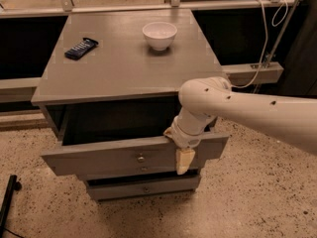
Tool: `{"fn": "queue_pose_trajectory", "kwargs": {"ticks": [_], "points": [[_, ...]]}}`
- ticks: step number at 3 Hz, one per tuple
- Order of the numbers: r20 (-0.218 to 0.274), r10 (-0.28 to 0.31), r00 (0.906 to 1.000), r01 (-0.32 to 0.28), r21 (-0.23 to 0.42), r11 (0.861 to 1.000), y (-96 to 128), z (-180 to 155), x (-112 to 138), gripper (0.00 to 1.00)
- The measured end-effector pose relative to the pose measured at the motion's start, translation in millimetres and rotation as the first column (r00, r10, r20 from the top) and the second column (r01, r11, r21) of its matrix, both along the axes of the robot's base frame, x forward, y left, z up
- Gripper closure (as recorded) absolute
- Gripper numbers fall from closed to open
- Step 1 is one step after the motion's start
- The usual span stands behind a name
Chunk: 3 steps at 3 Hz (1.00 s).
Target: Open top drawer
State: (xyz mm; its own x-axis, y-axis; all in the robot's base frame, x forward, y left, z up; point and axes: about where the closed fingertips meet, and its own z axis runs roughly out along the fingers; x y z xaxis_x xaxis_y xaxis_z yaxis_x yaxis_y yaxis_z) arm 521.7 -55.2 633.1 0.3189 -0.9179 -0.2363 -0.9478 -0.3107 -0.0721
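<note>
Found the top drawer [114,157] standing well out of the grey cabinet [49,115] toward 6 o'clock, with a dark cavity open behind its front panel and a small brass knob [140,158] at panel centre. Located the hand [182,162] at the panel's upper edge, at 3 o'clock from the knob and near the panel's right end, hanging over the outer face below a white arm [247,110] extending from the 3 o'clock side. Cannot tell how far open the hand is, nor whether clamped on the panel edge or merely hooked over it; touching the front, at least. Noted the panel's long axis running 9 to 3 o'clock, right end sitting higher in view; travel square to that, toward 6. Judged the task largely done: any further pull to go straight toward 6 o'clock, with the off-centre hold liable to skew the drawer. Saw two lower drawers [148,186] beneath, barely out. Logged on the worktop [119,78] a white bowl [159,35] at 12 o'clock and a dark packet [81,48] at 10 o'clock, both well apart from the hand.
</note>
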Motion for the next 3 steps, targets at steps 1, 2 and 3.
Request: {"fn": "queue_pose_trajectory", "kwargs": {"ticks": [1,2,3], "points": [[0.000,0.000,1.0000,0.000,0.000,1.000,0,2,0,0.23],[-0.012,0.017,0.9998,-0.017,0.009,1.000,0,10,-12,0.21],[-0.012,0.017,0.9998,-0.017,0.009,1.000,0,10,-12,0.06]]}}
